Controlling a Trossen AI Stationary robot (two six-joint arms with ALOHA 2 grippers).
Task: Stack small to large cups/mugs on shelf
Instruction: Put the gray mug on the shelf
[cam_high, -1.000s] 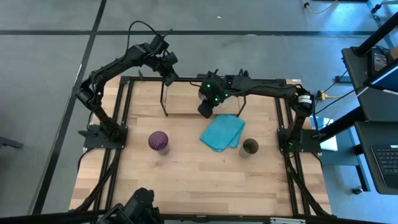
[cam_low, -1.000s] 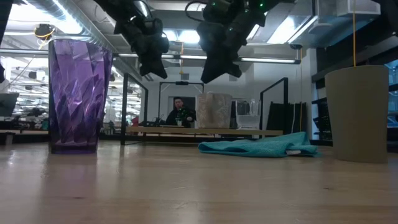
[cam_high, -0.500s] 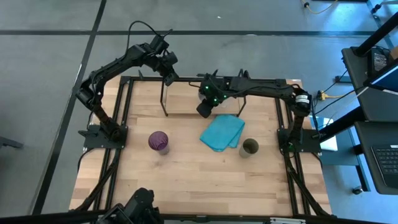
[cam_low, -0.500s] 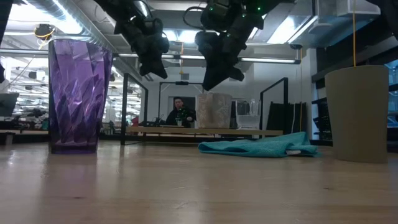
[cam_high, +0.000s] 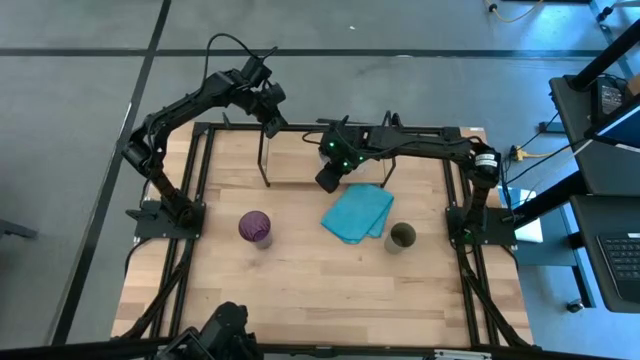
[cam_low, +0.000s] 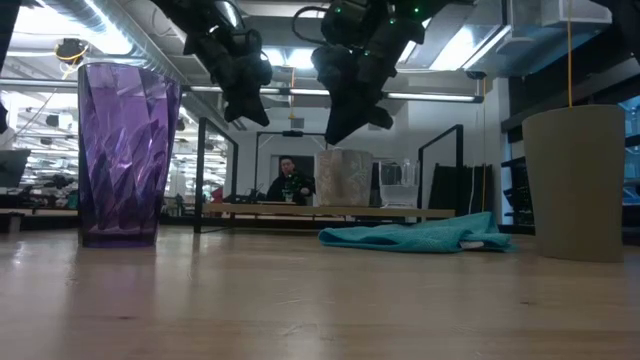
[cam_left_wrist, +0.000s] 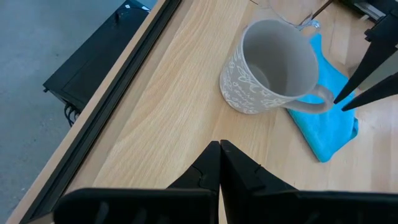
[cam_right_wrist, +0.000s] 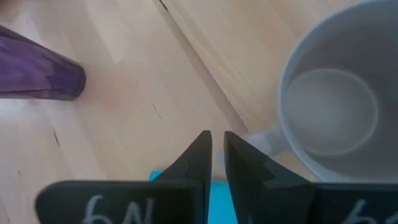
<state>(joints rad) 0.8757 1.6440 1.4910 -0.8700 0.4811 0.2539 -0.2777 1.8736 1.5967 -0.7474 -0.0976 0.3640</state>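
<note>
Our right gripper (cam_right_wrist: 216, 152), fingers nearly together and empty, hangs at the high view's centre. The grey mug (cam_right_wrist: 333, 112) sits just beside it, handle toward the fingertips. Our left gripper (cam_left_wrist: 220, 163), pressed together, waits at upper left.

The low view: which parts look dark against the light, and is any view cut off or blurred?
Low view: both arms hang as dark silhouettes against bright ceiling lights; the purple tumbler glows, light passing through it. Right wrist view: the grey mug is cropped at the edge, its pincer fingers soft. High view: evenly lit.
</note>
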